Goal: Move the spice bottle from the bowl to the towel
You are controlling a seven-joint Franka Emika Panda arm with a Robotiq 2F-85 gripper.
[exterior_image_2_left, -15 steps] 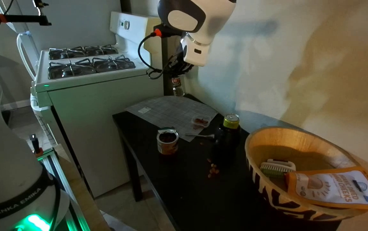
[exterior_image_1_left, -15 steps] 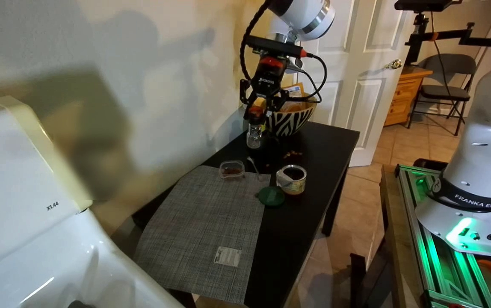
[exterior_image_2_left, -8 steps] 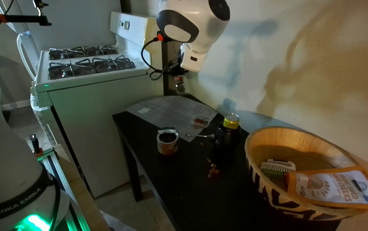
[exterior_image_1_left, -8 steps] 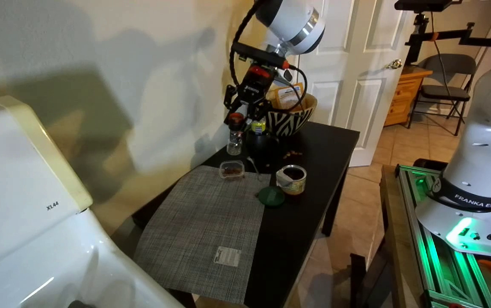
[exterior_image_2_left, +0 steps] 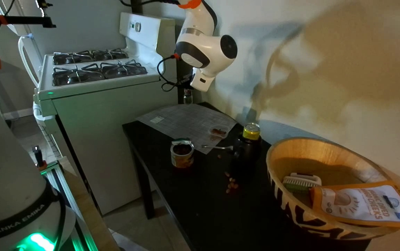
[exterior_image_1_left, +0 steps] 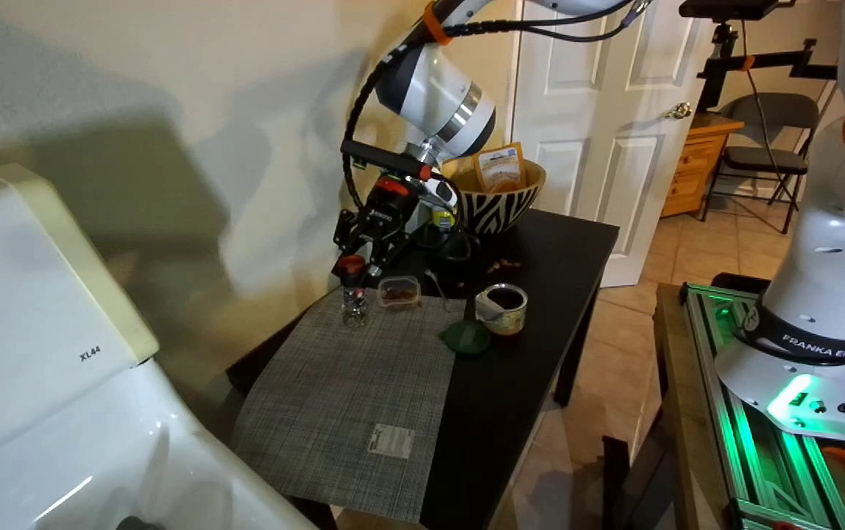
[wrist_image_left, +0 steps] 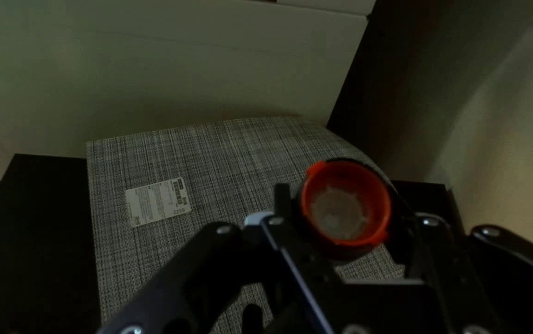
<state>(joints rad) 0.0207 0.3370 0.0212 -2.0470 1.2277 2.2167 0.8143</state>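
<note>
The spice bottle is a small clear bottle with a red-and-black cap. It shows in both exterior views (exterior_image_1_left: 354,300) (exterior_image_2_left: 187,97), and its red cap (wrist_image_left: 345,204) shows from above in the wrist view. My gripper (exterior_image_1_left: 356,271) is shut around the cap and holds the bottle nearly upright. The bottle is over the wall-side edge of the grey towel (exterior_image_1_left: 349,397); whether its base touches cannot be told. The towel also shows in the wrist view (wrist_image_left: 220,157). The zebra-striped bowl (exterior_image_1_left: 500,212) stands behind the arm at the table's far end, also in an exterior view (exterior_image_2_left: 301,219).
A clear tub (exterior_image_1_left: 399,292) sits at the towel's edge near the bottle. A can (exterior_image_1_left: 502,309), a green lid (exterior_image_1_left: 467,338), a spoon (exterior_image_2_left: 217,147) and a dark jug with a yellow-rimmed top (exterior_image_2_left: 251,131) stand around. The wall runs close beside the arm.
My gripper has carried the bottle away from the bowl, past the jug and downward, to over the towel's edge. The gripper stays shut on the cap, and the bowl and towel have not moved.
</note>
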